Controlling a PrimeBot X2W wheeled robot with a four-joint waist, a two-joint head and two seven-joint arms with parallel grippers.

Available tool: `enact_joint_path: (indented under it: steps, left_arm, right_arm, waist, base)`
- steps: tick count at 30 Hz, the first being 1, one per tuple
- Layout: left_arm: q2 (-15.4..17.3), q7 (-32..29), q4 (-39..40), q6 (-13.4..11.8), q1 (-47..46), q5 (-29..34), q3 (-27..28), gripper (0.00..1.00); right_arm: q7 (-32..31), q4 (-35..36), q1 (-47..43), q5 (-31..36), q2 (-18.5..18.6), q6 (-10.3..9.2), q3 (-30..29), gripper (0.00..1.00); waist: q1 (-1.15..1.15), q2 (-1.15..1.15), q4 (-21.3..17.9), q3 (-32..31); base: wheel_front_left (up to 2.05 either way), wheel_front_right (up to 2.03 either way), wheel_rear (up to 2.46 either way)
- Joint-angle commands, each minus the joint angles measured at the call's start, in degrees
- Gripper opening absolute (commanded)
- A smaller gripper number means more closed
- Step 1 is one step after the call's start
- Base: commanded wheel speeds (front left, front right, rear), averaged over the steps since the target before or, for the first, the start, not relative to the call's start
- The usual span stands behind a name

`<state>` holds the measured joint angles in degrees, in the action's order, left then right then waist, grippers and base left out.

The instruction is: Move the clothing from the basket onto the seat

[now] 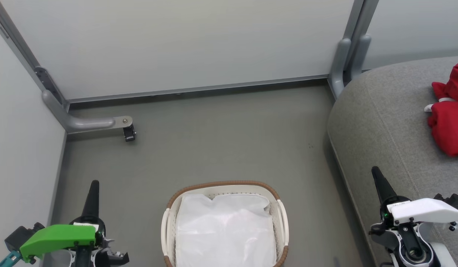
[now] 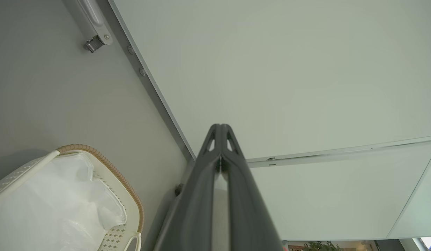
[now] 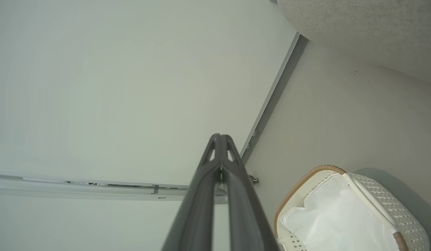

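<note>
The red clothing (image 1: 450, 111) lies bunched on the grey seat (image 1: 384, 118) at the far right, with a bit of white trim showing. The white perforated basket (image 1: 169, 226) with its brown woven rim stands on the floor at bottom centre, holding just its white crinkly liner (image 1: 223, 230). My left gripper (image 1: 94, 185) is shut and empty, left of the basket. My right gripper (image 1: 376, 172) is shut and empty over the seat's front edge. The basket (image 2: 128, 198) sits lower right of my left gripper (image 2: 220, 128) and the basket (image 3: 376, 195) lower left of my right gripper (image 3: 220, 137).
Pale partition panels (image 1: 177, 44) close off the back and left side. A grey panel foot with a caster (image 1: 128, 131) juts onto the floor at the left; another post (image 1: 343, 63) stands by the seat's far corner.
</note>
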<state>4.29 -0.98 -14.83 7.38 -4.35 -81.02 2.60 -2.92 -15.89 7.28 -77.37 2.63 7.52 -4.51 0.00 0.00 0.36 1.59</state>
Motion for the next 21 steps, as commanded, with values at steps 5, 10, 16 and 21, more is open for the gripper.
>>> enact_joint_path:
  steps: [5,10,16,21]
  left_arm:
    - [0.3,-0.9,0.7,0.2,-1.5,-3.0,0.6,0.00]
    - [0.3,-1.5,0.7,0.2,-1.6,-4.8,0.8,0.00]
    - [0.2,-2.3,0.8,0.2,-1.8,-7.2,1.2,0.00]
    - [0.1,-2.9,0.9,0.2,-1.7,-9.0,1.5,0.00]
  right_arm:
    - [-0.8,0.8,-0.7,-3.3,0.3,-0.04,-0.6,0.00]
    - [-1.4,1.1,-0.8,-5.6,0.3,-0.03,-0.9,0.00]
    - [-2.0,1.4,-0.9,-8.2,0.4,-0.03,-1.3,0.00]
    - [-2.6,1.6,-1.1,-10.4,0.4,-0.04,-1.6,0.00]
  waist:
    - [0.00,0.00,-0.1,-0.2]
    - [0.00,0.00,-0.1,-0.4]
    - [0.00,0.00,-0.2,-0.7]
    - [0.00,0.00,-0.2,-0.9]
  base:
    - [0.00,0.00,0.00]
    - [0.00,0.00,0.00]
    - [0.00,0.00,0.00]
    - [0.00,0.00,0.00]
